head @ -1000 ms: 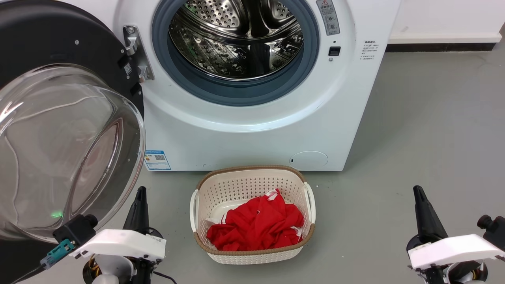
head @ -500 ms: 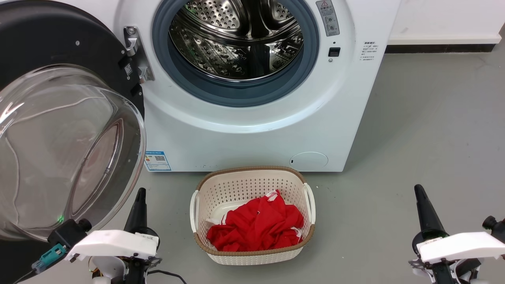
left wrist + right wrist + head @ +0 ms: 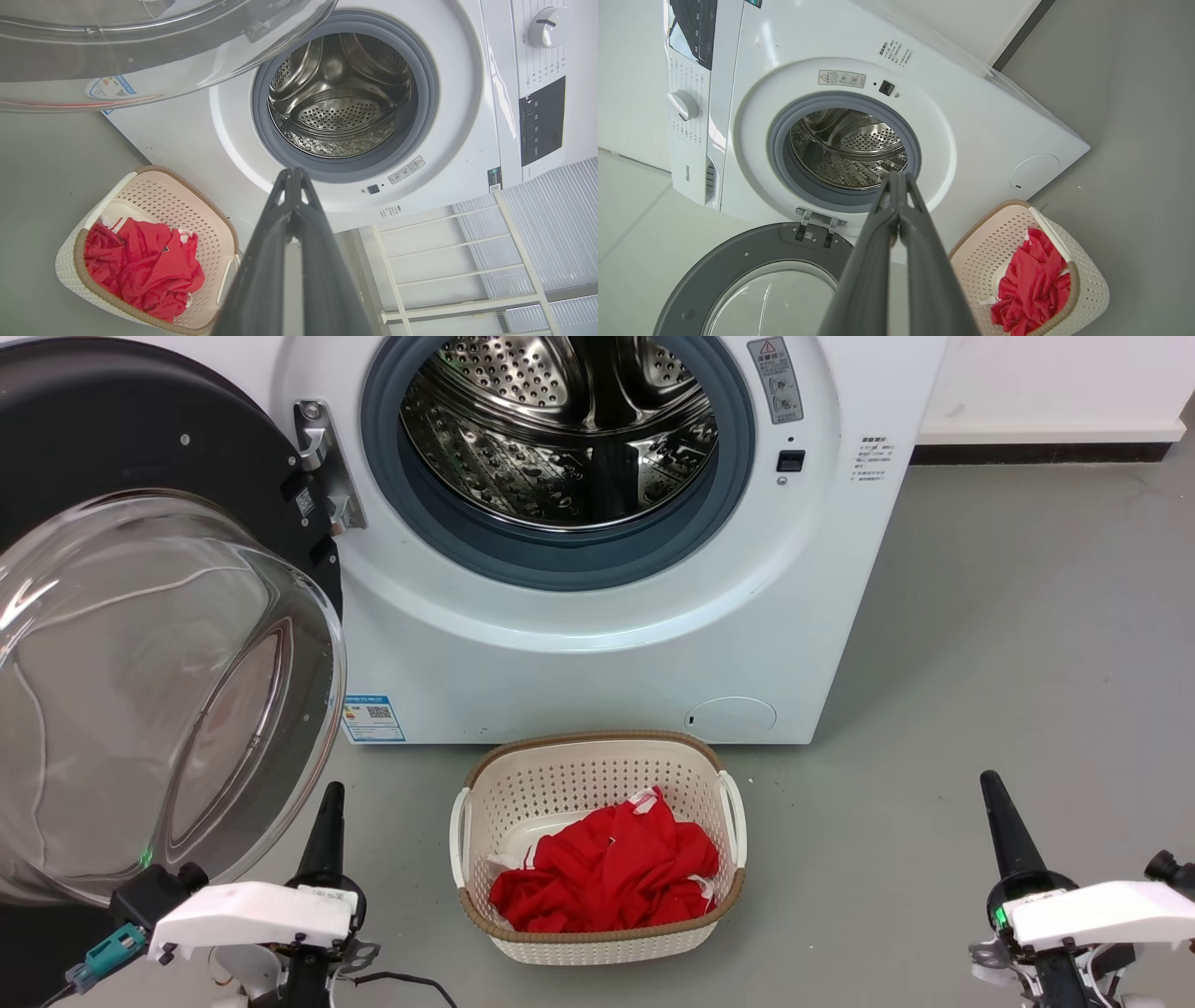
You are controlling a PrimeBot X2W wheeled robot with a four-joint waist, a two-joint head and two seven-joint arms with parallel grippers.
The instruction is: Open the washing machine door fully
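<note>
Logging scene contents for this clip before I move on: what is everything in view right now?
washing machine: one, white, centre
washing machine door: one, black with clear glass bowl, swung open at left
drum: one, steel, inside the opening
gasket: one, grey-blue, around the drum
laundry basket: one, cream, before the machine
clothing: red, count unclear, in the basket
left gripper: one, dark fingers shut, lower left
right gripper: one, dark fingers shut, lower right
</note>
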